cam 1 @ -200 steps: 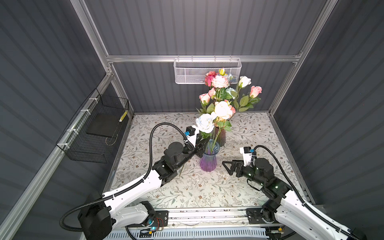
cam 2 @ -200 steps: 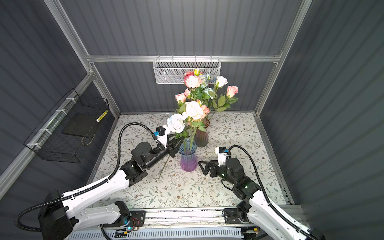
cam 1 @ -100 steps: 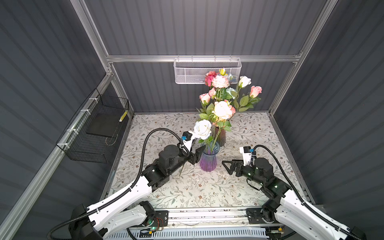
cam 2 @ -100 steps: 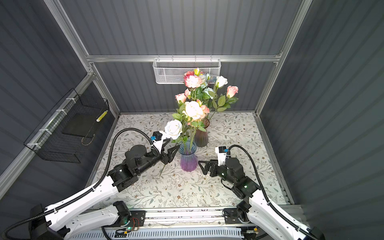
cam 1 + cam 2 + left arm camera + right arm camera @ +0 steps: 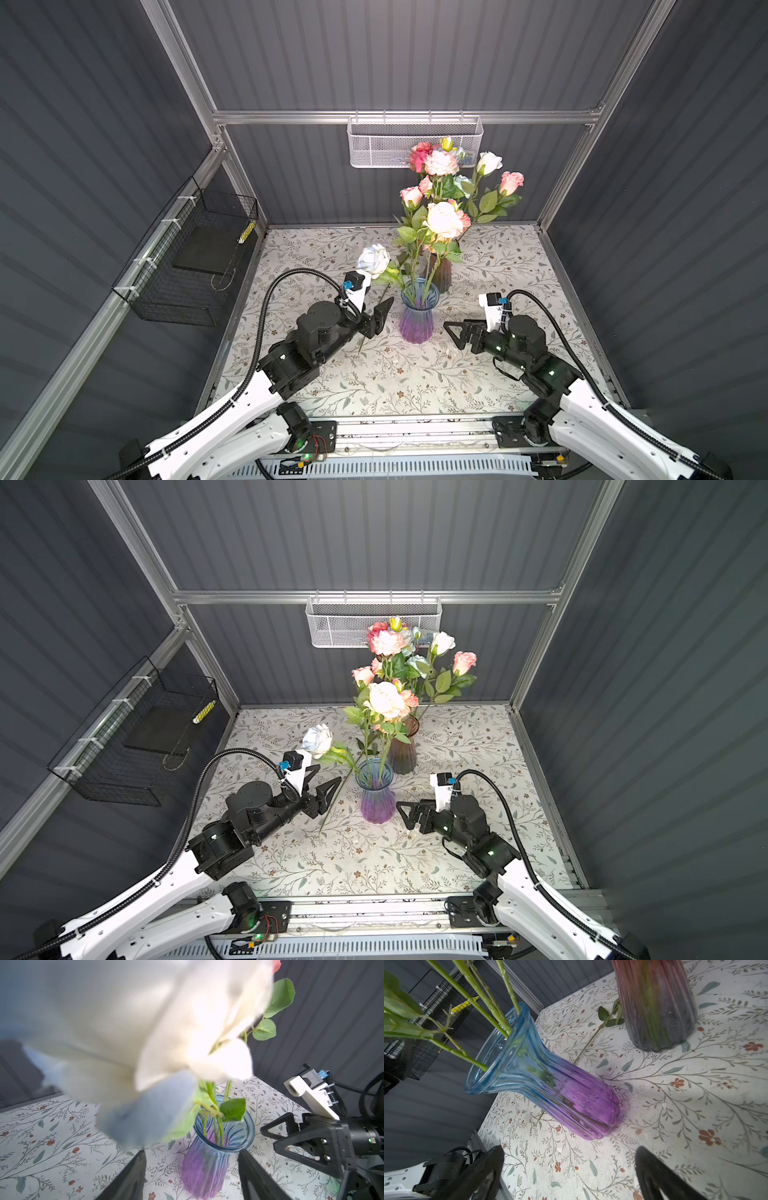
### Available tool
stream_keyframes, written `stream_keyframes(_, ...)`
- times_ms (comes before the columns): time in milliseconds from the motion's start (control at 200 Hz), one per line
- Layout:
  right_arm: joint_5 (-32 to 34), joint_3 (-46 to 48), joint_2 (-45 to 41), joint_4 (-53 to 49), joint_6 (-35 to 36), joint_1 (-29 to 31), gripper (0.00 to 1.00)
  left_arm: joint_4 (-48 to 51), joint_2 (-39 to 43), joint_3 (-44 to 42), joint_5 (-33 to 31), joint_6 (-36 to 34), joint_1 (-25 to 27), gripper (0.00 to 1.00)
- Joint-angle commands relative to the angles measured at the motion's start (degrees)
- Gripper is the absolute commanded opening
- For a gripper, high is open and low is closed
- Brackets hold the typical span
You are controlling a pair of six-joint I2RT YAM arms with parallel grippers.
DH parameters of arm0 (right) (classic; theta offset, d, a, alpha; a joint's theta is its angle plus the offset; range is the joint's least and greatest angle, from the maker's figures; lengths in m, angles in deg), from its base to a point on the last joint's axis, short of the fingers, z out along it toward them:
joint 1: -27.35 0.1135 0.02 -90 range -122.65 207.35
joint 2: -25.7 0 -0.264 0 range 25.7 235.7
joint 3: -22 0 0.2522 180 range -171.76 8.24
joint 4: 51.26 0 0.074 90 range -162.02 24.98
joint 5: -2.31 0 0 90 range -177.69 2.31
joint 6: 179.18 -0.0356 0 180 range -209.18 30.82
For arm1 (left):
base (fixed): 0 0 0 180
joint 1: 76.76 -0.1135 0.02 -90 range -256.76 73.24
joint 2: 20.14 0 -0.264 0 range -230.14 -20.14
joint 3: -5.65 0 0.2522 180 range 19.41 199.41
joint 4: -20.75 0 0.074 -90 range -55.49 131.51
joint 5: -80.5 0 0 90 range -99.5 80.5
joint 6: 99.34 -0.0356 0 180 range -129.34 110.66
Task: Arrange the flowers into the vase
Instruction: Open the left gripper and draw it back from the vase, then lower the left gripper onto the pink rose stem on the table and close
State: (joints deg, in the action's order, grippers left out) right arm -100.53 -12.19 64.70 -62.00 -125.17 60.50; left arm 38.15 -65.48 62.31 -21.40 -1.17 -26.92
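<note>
Two vases: blue-purple vase (image 5: 419, 316) mid-table, dark vase (image 5: 441, 270) just behind.
Flowers (image 5: 444, 219): stems in both; pale rose (image 5: 374, 258) leaning out, left.
Left gripper (image 5: 330, 772): jaws apart, holding nothing.
Right gripper (image 5: 570, 1150): wide apart, empty.

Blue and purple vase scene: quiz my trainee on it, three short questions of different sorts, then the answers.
1. True or false: the pale blue and white fabric rose has its stem end on the floral-print table, outside the blue and purple ribbed glass vase.
2. Which stands nearer the back wall? A: that vase. B: the dark red ribbed glass vase.
3. How do the jaws of the left gripper and the right gripper stand?
Key: 1 false; 2 B; 3 both open.
</note>
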Motion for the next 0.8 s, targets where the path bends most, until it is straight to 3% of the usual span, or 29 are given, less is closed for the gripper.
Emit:
stream_keyframes(0,-0.34,-2.22,-0.42,-1.15,0.30,0.06,0.99,2.32,0.62,0.18,-2.01,0.32,0.22,0.73)
stream_keyframes(245,0.98,-2.94,-0.69,-2.13,0.68,0.00,0.99,5.61,0.70,1.05,-4.47,0.52,0.25,0.86)
stream_keyframes(360,3.45,-3.89,-0.41,-3.55,0.62,0.07,0.99,6.42,1.50,0.74,-6.53,1.70,0.22,0.99)
stream_keyframes(520,6.75,-3.91,-1.34,-3.61,1.27,0.06,0.99,7.46,4.05,-1.33,-10.70,5.42,0.17,0.99)
stream_keyframes(640,8.59,-3.60,-0.96,-3.30,2.47,0.01,0.99,8.99,7.45,-5.62,-19.20,12.94,0.23,0.89)
stream_keyframes(695,9.14,-3.65,-0.65,-3.12,2.76,-0.01,0.99,9.07,8.78,-8.68,-22.83,16.36,0.24,0.77)
stream_keyframes(795,9.37,-3.73,0.17,-3.03,3.52,-0.02,0.99,10.14,7.88,-12.80,-29.89,22.27,0.20,0.47)
